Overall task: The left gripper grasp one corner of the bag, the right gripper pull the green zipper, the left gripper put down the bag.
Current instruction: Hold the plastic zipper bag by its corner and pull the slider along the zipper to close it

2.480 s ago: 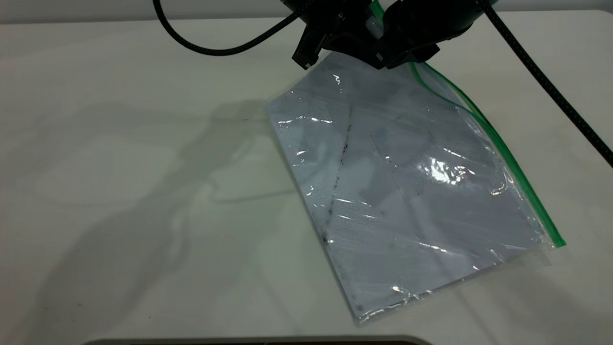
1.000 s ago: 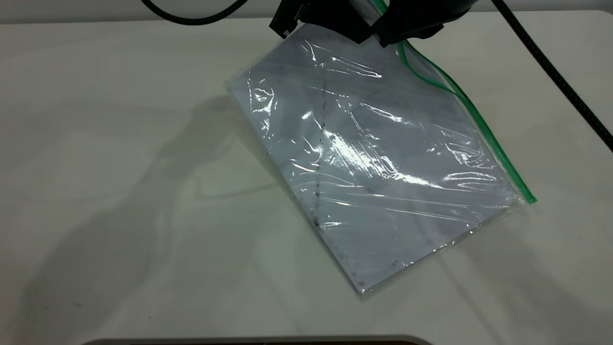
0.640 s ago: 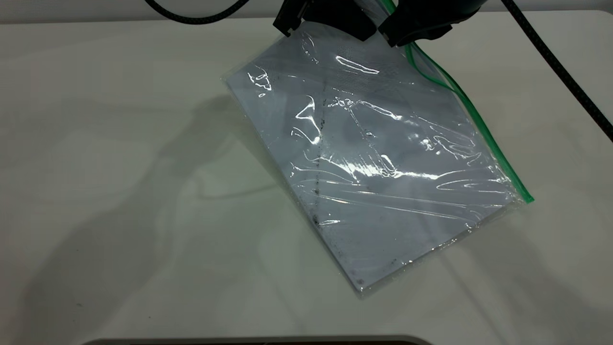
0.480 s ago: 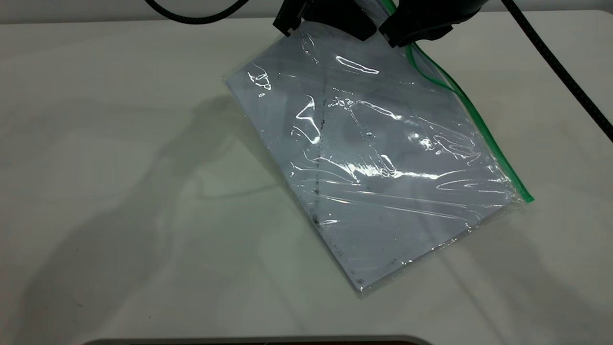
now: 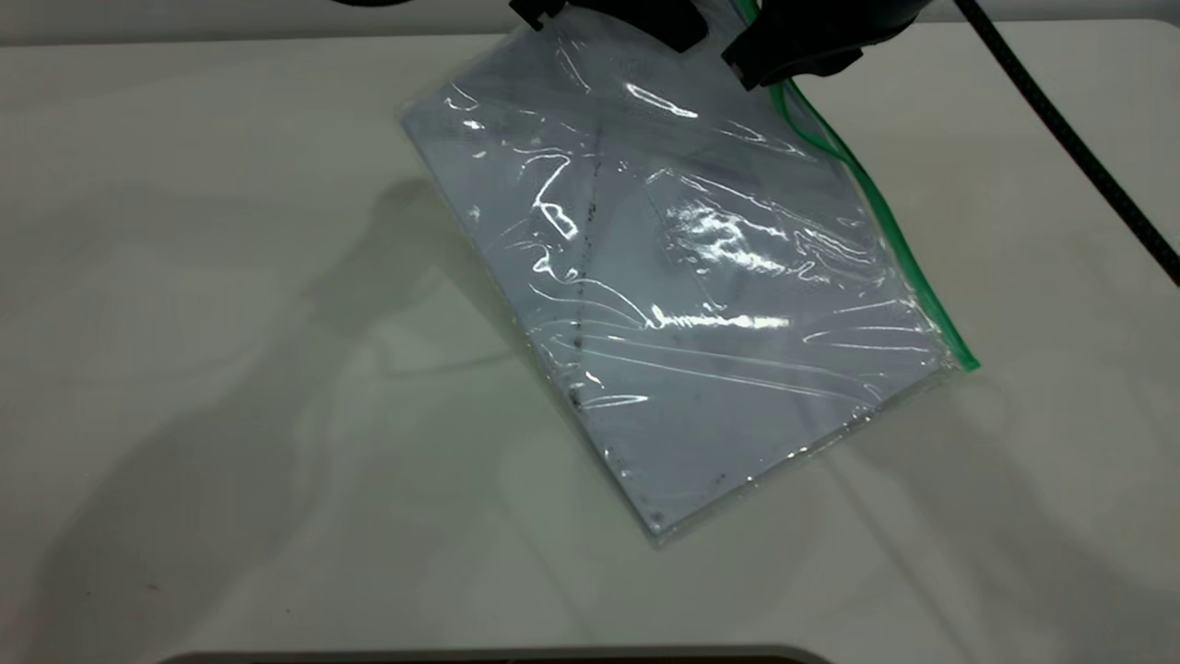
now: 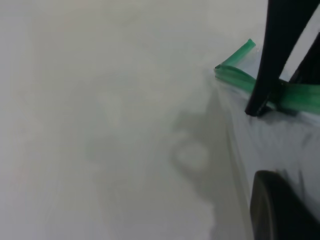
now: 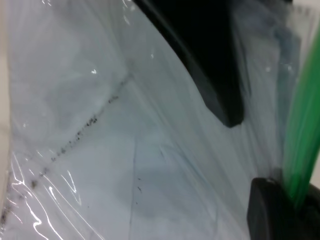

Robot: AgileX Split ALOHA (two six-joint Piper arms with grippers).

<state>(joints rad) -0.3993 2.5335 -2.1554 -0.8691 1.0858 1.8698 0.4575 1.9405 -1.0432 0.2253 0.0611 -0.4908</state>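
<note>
The bag (image 5: 701, 304) hangs tilted, its top edge raised and its lowest corner near the table (image 5: 184, 277). White paper and a dark smudge line show through it. The green zipper (image 5: 908, 277) runs down its right edge, and its two strips part just below the right gripper. The left gripper (image 5: 627, 14) is shut on the bag's top corner at the frame's upper edge. The right gripper (image 5: 784, 60) is shut on the green zipper beside it. In the left wrist view a black finger (image 6: 270, 65) presses on the zipper's end (image 6: 235, 67). In the right wrist view the green strip (image 7: 302, 140) runs into a black finger (image 7: 280, 215).
A thick braided cable (image 5: 1060, 129) crosses the table's far right. The bag's shadow lies on the white table to its left. A dark edge shows along the table's front (image 5: 498, 657).
The left gripper has risen and moved left with the bag. The bag's lower corner slid left and towards the far side, and more of the bag has come off the table.
</note>
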